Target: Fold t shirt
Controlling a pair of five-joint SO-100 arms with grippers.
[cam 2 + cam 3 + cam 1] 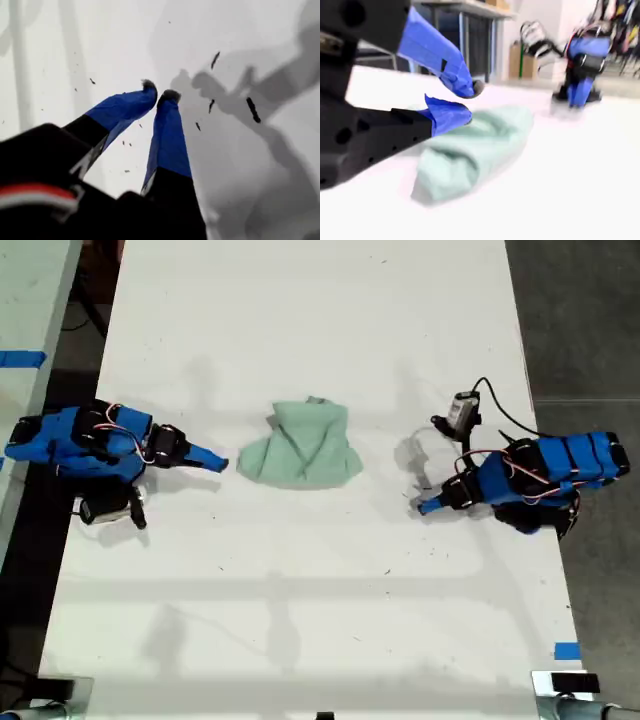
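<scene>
White table (pixel 320 330) w/ blue tape (pixel 566 651) at exterior view's lower right, dark floor (pixel 585 310) beside

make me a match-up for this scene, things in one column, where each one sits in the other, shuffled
Things
1. pale mint-green cloth t shirt
2. my first gripper
3. my second gripper
4. small blue tape piece

Places
a. by the white table edge, at the exterior view's lower right
b. bundled in the middle of the table
c. at the exterior view's left, tip close beside the t shirt
d. at the exterior view's right, over bare table, apart from the t shirt

Pairs: 1-b, 2-d, 3-c, 4-a
</scene>
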